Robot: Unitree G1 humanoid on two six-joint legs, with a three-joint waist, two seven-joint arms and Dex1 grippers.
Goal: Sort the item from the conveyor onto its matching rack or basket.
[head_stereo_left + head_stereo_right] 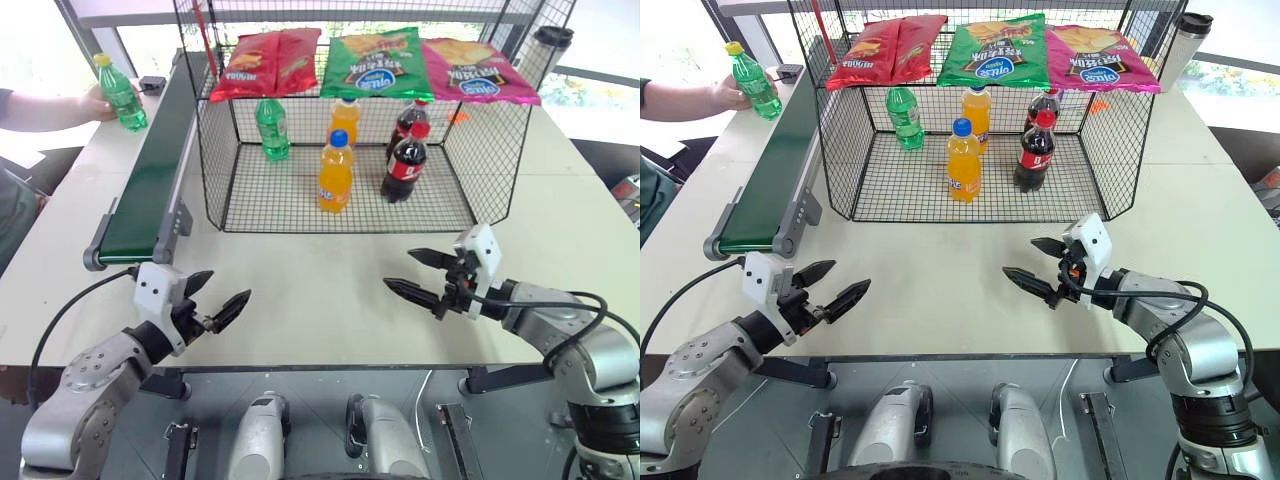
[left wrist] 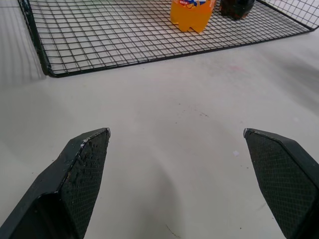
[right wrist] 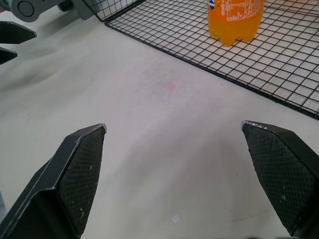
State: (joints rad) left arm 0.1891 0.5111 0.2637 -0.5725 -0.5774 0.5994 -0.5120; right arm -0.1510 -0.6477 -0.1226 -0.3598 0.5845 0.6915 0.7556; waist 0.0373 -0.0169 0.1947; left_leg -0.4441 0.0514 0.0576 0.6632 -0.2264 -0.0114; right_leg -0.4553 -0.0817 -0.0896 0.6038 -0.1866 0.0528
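Yellow-capped green bottle (image 1: 120, 94) beside conveyor (image 1: 150, 180)

two black fingers (image 2: 79, 174) spread wide over bare white table (image 2: 164, 149); beyond, wire basket (image 2: 114, 35) floor with orange bottle (image 2: 192, 14).

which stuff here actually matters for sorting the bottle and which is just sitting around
Job in hand:
yellow-capped green bottle, held by a person's hand
conveyor
wire basket
left gripper and right gripper, both open

Lying about:
chip bags
orange soda bottles
cola bottles
green-capped bottle
tumbler
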